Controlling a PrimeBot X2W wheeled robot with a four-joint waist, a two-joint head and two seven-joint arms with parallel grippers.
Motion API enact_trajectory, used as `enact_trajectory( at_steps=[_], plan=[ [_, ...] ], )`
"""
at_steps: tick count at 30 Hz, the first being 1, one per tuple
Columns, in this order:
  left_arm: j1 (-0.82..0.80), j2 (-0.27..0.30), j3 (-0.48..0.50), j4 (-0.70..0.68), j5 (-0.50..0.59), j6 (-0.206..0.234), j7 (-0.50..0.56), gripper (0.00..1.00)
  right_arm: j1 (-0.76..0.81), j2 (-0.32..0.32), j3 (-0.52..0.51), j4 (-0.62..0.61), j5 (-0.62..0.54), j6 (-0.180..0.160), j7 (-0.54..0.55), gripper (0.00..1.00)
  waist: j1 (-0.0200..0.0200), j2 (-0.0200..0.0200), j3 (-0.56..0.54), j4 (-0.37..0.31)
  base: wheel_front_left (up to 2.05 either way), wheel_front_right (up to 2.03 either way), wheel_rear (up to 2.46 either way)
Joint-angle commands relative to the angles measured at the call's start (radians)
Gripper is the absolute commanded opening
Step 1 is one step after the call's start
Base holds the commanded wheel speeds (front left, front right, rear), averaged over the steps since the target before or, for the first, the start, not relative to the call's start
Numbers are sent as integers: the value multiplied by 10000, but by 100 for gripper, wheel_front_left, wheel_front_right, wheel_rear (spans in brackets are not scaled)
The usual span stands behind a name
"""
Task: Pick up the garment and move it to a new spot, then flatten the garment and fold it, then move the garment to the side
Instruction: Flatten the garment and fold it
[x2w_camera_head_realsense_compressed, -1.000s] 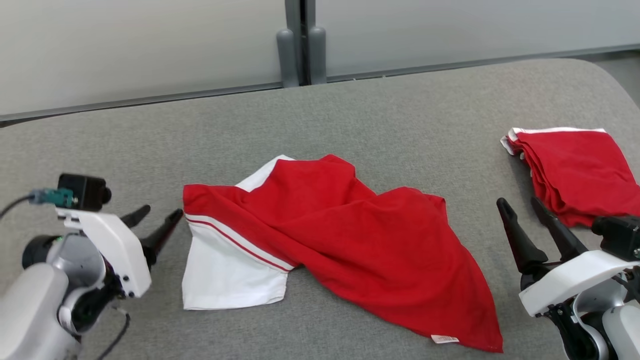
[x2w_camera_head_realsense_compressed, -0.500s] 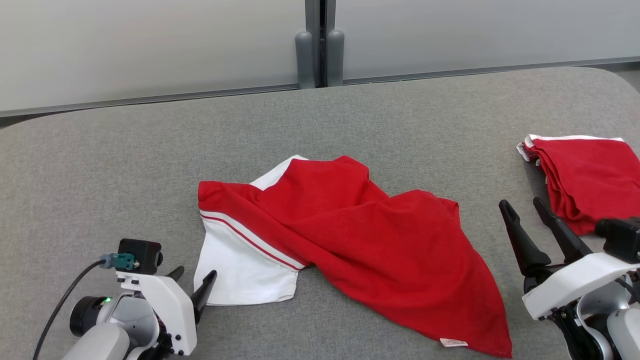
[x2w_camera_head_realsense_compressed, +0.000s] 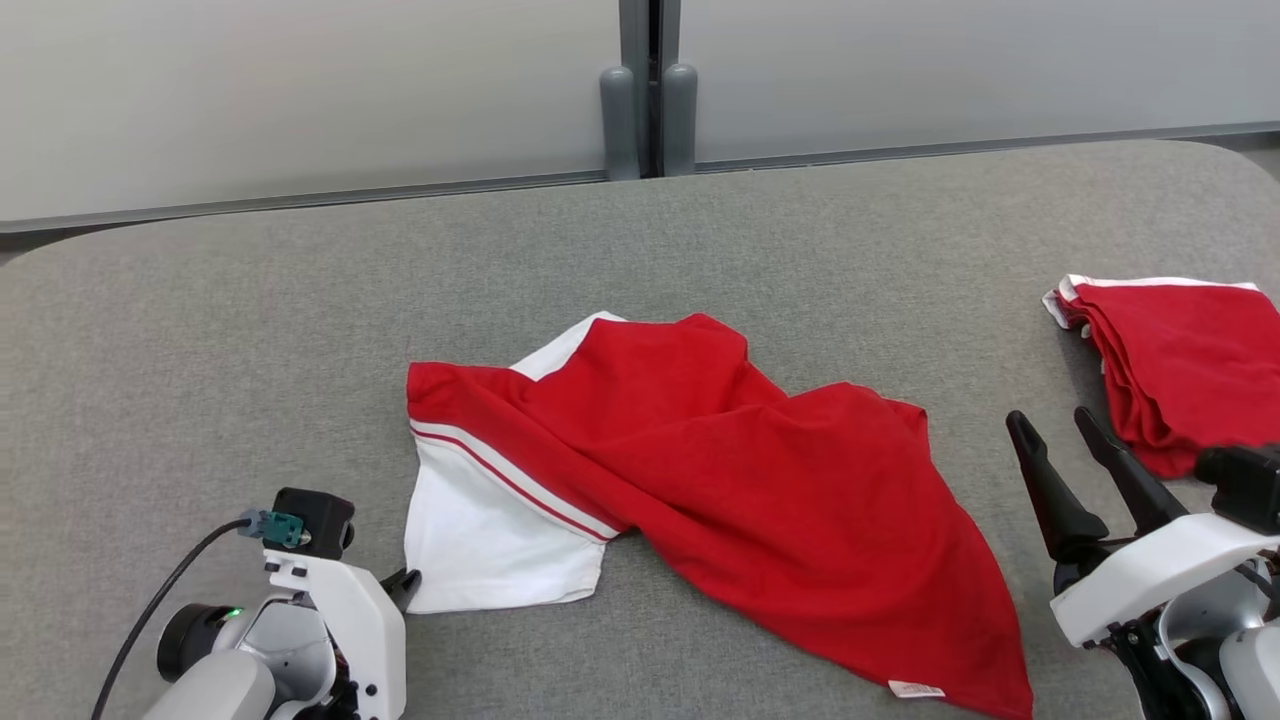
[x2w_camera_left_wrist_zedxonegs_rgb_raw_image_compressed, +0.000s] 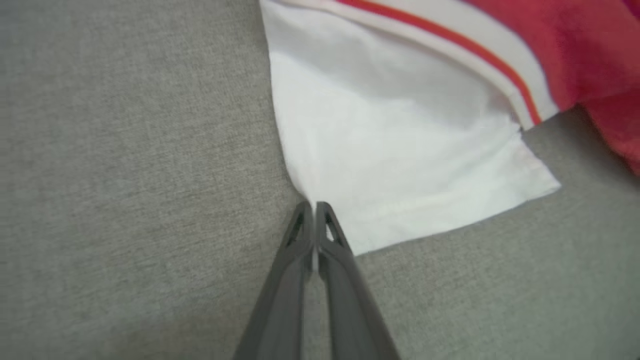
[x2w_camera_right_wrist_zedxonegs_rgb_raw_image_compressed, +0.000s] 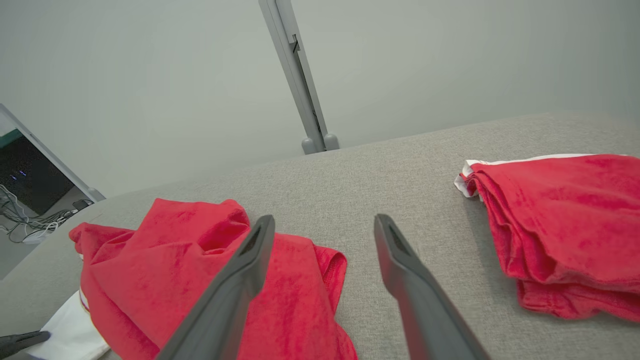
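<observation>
Across the head view, the red-and-white garment (x2w_camera_head_realsense_compressed: 760, 480) lies crumpled at the middle of the grey desk (x2w_camera_head_realsense_compressed: 250, 330), the left hand (x2w_camera_head_realsense_compressed: 405, 585) at the near corner of its white sleeve (x2w_camera_head_realsense_compressed: 490, 540), the right hand (x2w_camera_head_realsense_compressed: 1050, 416) released, near a folded red pile (x2w_camera_head_realsense_compressed: 1190, 370). Left wrist view: fingers (x2w_camera_left_wrist_zedxonegs_rgb_raw_image_compressed: 300, 260) clenched, pinching the sleeve's edge. Right wrist view: spread fingers (x2w_camera_right_wrist_zedxonegs_rgb_raw_image_compressed: 235, 285) frame bare desk between garment and pile.
</observation>
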Motion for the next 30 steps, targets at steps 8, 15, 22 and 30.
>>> enact_trajectory(
  at_steps=[8,15,22,30],
  plan=[
    [671,428,-9,-1354,-196,254,401,0,186,-119,-383,61,-39,2,78,100,0,0,-296,718,0,0,0],
    [1994,1092,85,-3386,-550,1035,1028,0,340,-206,-815,51,-70,2,206,100,0,0,-524,1119,0,0,0],
    [2984,1503,156,-4474,-783,1683,1365,0,420,-269,-1144,27,-158,2,393,100,0,0,-592,1322,0,0,0],
    [3520,1451,80,-4348,-688,2097,1153,100,360,-288,-1432,-17,-324,2,547,100,0,0,-572,1307,0,0,0]
  ],
)
